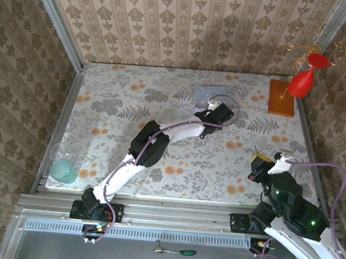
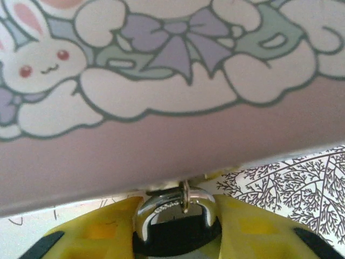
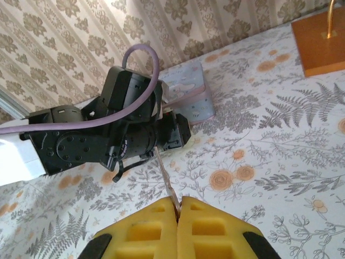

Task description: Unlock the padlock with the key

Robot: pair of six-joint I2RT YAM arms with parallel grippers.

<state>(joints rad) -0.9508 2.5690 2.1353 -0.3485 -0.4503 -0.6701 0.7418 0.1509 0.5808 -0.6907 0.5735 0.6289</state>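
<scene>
In the left wrist view the padlock (image 2: 178, 234), a small dark body with a shiny metal loop, sits between my yellow fingers (image 2: 86, 232). My left gripper (image 2: 175, 208) is closing on it. The loop passes through a small ring on the edge of the pale blue bunny tin (image 2: 161, 135) just above. From the top view my left gripper (image 1: 213, 116) is at the tin (image 1: 215, 95) at the table's back middle. My right gripper (image 3: 178, 202) is shut on the key (image 3: 166, 178), whose thin blade points toward the left arm's black wrist (image 3: 108, 140). It hovers at the near right (image 1: 259, 165).
An orange block (image 1: 282, 98) holding a wire stand with a red goblet (image 1: 302, 83) stands at the back right. A greenish glass cup (image 1: 63, 169) sits at the near left edge. A green-handled tool (image 1: 177, 251) lies in the trough in front of the table.
</scene>
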